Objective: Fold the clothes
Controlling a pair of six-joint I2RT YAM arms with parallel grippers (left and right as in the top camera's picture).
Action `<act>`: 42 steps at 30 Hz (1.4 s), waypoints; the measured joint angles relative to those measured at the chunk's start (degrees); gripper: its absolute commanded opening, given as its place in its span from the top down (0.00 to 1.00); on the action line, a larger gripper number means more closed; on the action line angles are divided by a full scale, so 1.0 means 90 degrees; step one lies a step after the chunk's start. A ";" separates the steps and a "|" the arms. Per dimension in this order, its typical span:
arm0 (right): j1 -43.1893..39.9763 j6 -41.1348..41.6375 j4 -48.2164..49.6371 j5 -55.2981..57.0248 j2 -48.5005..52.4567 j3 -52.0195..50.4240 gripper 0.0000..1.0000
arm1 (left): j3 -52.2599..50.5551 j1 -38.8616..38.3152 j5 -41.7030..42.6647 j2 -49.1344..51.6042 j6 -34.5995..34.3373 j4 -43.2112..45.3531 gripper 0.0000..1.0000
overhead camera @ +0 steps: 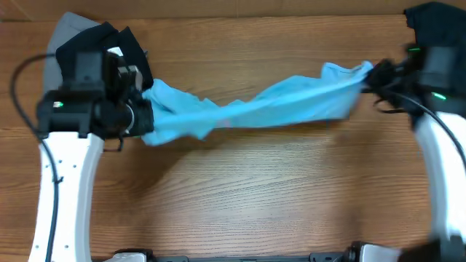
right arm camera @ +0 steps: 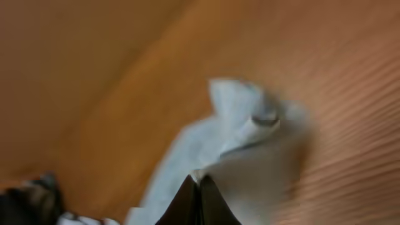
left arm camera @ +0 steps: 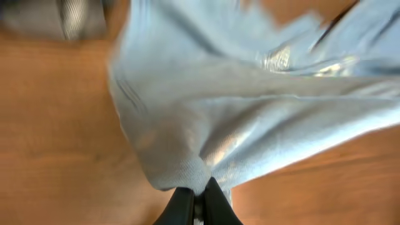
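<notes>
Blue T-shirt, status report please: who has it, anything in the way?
Left gripper shut on blue T-shirt. Right gripper shut on the other end. Shirt stretched between them. Grey garment at far left, clear of it.

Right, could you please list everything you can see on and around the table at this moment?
T-shirt: one, light blue, stretched across the table between both grippers.
Grey garment: one, grey, far left corner.
Black garments: two, black, one overlapping the grey one, one in the far right corner.
Table: one, brown wood.
Left gripper: one, black, shut on the T-shirt's left end.
Right gripper: one, black, shut on its right end.
</notes>
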 measured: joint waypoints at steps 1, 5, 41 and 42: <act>-0.0090 -0.0024 -0.0238 0.0032 -0.0338 0.0168 0.96 | 0.0328 0.0000 0.0019 0.0002 0.0000 -0.0068 0.96; -0.0410 -0.0104 -0.1141 0.0248 -0.1632 0.0852 0.96 | 0.1664 0.0000 0.0080 0.0000 0.0000 -0.0163 0.96; -0.0911 -0.0566 0.0437 0.0544 -0.0491 0.4158 0.96 | 0.7271 0.0270 0.2013 0.2484 -0.0529 0.2817 0.96; -0.0908 -0.0653 0.0017 0.0542 -0.0559 0.4197 0.96 | 0.7388 0.0279 0.1991 0.2336 -0.0381 0.2215 0.96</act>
